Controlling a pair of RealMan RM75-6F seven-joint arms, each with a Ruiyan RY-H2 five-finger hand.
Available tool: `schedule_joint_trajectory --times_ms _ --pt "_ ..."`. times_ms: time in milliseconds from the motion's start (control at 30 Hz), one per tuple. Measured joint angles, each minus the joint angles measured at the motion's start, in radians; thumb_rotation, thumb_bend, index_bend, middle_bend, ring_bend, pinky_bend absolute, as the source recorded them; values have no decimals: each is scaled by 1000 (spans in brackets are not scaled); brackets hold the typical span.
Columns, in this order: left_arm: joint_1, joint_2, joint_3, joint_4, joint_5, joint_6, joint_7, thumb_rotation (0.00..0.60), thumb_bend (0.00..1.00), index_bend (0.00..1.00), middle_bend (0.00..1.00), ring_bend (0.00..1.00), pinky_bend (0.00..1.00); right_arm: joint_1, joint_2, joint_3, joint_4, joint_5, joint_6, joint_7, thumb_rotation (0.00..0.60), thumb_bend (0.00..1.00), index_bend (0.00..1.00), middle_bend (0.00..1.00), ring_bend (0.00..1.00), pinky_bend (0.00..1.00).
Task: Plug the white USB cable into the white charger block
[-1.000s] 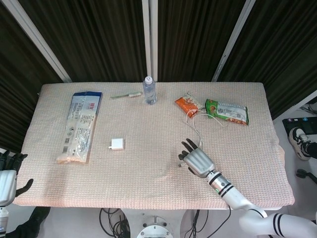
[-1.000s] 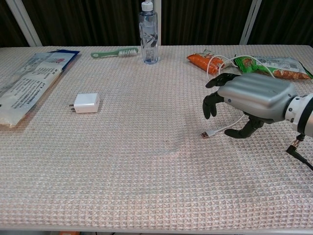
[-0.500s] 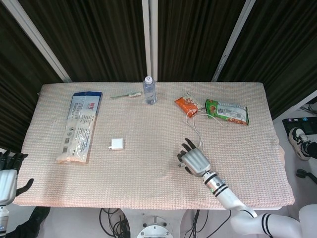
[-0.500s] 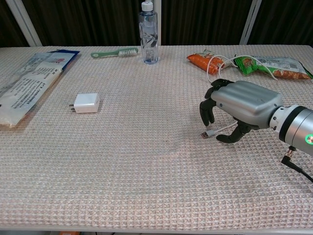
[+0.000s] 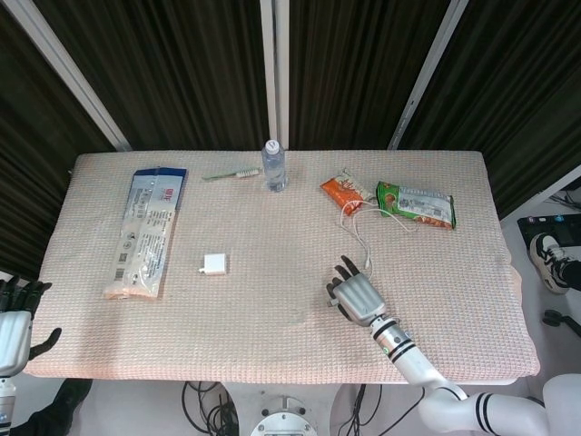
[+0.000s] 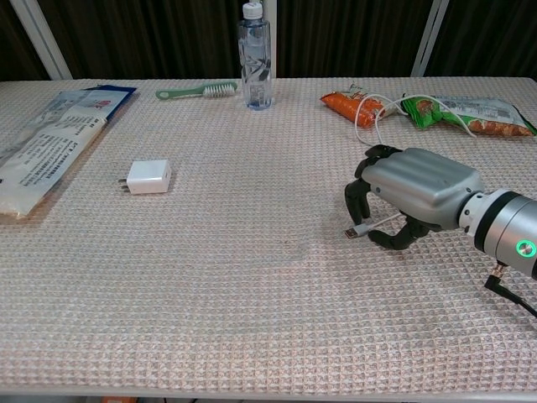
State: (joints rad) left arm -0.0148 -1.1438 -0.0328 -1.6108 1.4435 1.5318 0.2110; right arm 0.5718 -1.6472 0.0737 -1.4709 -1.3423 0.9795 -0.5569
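left hand (image 5: 11, 329) off the table's near-left corner, fingers spread, holding nothing | small white charger block (image 6: 149, 177) flat on the woven beige tablecloth (image 6: 252, 285), well left of the cable | white USB cable (image 6: 369, 225) plug end beneath the right hand (image 6: 411, 195), fingers curled down around it; whether they pinch it cannot be told

My right hand (image 6: 417, 191) is silver-grey with black fingers (image 6: 356, 201), its wrist marked by a small green light. The cable (image 6: 374, 111) and charger block (image 6: 150, 176) are white. The table cloth (image 6: 252, 285) is pale beige in a waffle weave. At the frame's top: a green hairbrush (image 6: 198, 90), an orange snack packet (image 6: 351, 104), a green one (image 6: 466, 113).
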Motion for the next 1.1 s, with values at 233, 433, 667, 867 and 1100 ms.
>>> schedule_joint_trajectory --times_ms 233,433,667,867,1100 --pt "0 -1 1 6 -2 -5 -5 600 189 202 169 23 0 4 -6 -2 -2 19 5 -9 600 304 479 407 150 8" --pt "0 -2 2 12 -3 -9 -11 600 189 202 169 23 0 8 -15 -4 0 25 12 -16 600 305 478 412 150 6" --pt "0 -6 2 23 -3 -13 -22 600 189 202 168 23 0 11 -28 -6 13 36 21 -29 600 327 525 422 156 7" --pt "0 -6 2 29 -2 -14 -28 600 189 201 168 23 0 7 -33 -6 13 35 44 -32 600 332 545 427 165 6" --pt "-26 9 -2 16 7 -42 -6 600 189 201 168 23 0 -4 -3 7 -22 27 84 4 600 342 547 463 234 10"
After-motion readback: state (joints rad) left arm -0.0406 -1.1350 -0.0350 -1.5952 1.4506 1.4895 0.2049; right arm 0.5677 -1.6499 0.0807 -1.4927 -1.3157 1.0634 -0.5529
